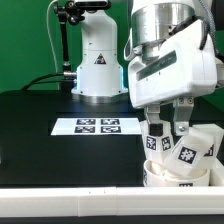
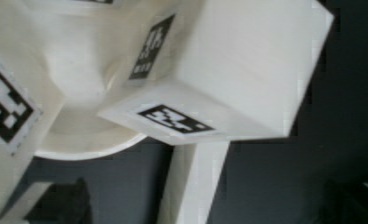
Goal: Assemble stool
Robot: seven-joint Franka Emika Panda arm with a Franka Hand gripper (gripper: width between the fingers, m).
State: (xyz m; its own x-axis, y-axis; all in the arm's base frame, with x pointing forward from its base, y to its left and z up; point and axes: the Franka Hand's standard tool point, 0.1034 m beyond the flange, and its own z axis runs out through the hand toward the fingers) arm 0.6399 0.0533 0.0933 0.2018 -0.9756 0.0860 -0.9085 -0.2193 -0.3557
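The round white seat (image 1: 172, 173) lies at the exterior view's lower right, at the table's front edge. Two blocky white legs with black-and-white tags stand on or in it: one (image 1: 189, 150) on the right, one (image 1: 157, 137) right under my gripper (image 1: 165, 122). In the wrist view a leg (image 2: 234, 65) with two tags fills the middle, over the seat's rim (image 2: 65, 135). My dark fingertips (image 2: 39, 203) show far apart at the picture's edge, with nothing clamped between them. A third leg is in the exterior view, behind the one on the right.
The marker board (image 1: 97, 125) lies flat mid-table, to the exterior view's left of the seat. A long white bar (image 1: 80, 192) runs along the table's front edge; a white strip (image 2: 199, 180) between my fingers looks like part of it. A white robot base (image 1: 97, 60) stands behind.
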